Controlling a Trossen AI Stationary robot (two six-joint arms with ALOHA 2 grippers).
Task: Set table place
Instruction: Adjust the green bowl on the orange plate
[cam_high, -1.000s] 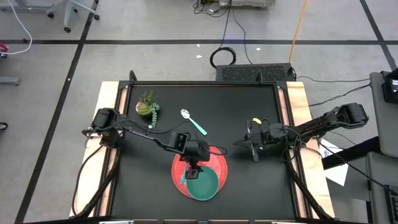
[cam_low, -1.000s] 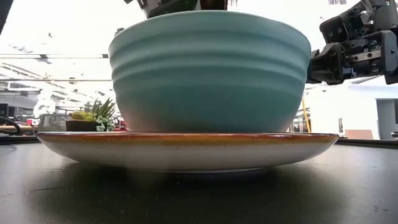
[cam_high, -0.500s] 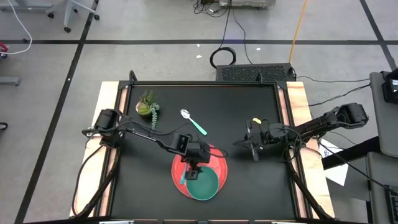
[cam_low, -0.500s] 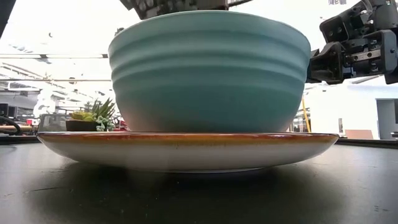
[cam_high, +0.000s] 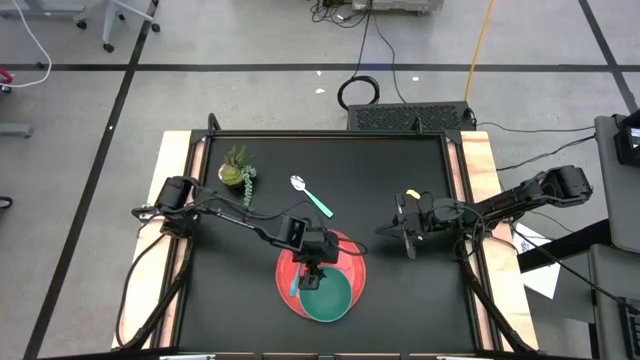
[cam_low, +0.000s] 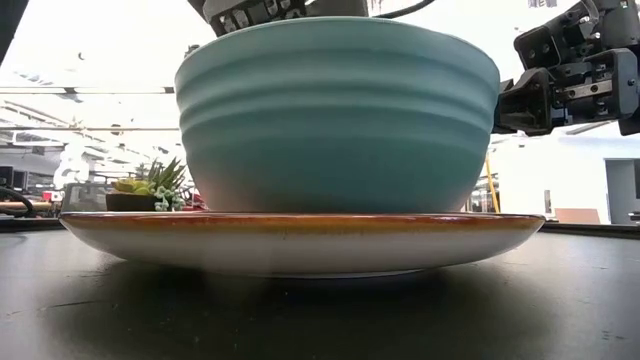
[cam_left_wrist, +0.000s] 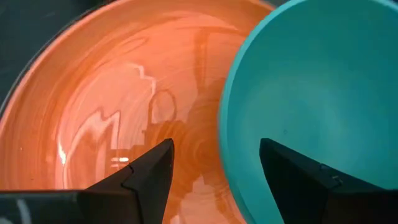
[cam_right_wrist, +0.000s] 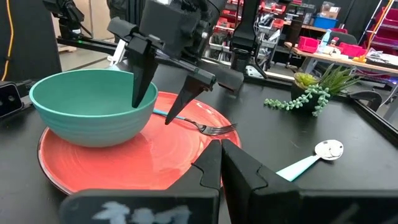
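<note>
The black table (cam_high: 400, 290) has a red plate (cam_high: 345, 255) near its front edge, a little left of the middle, and a green bowl (cam_high: 330, 297) sits on the front part of that plate, upright, its rim reaching the plate's front edge. The left gripper (cam_high: 316, 272) hangs just over the back rim of the bowl with its fingers spread wide: in the right wrist view one finger (cam_right_wrist: 144, 74) points down inside the bowl's rim and the other slants down outside it over the bare plate, so the rim stands between them, and I can't see either finger pressing on it. The left wrist view shows the same thing from above, the bowl's edge passing between the two dark fingertips with red plate on one side and green on the other. A fork (cam_right_wrist: 198, 124) lies on the plate beside the bowl, on the left part of the plate, its light-blue handle partly hidden behind the gripper and its tines resting near the plate's rim. The spoon (cam_high: 312, 196) lies on the bare table behind the plate, well apart from it, bowl end toward the back. A small potted plant (cam_high: 238, 170) stands near the table's back left corner. The right gripper (cam_high: 384, 230) hovers above the table to the right of the plate, fingers pressed together and holding nothing, pointing toward the plate.
</note>
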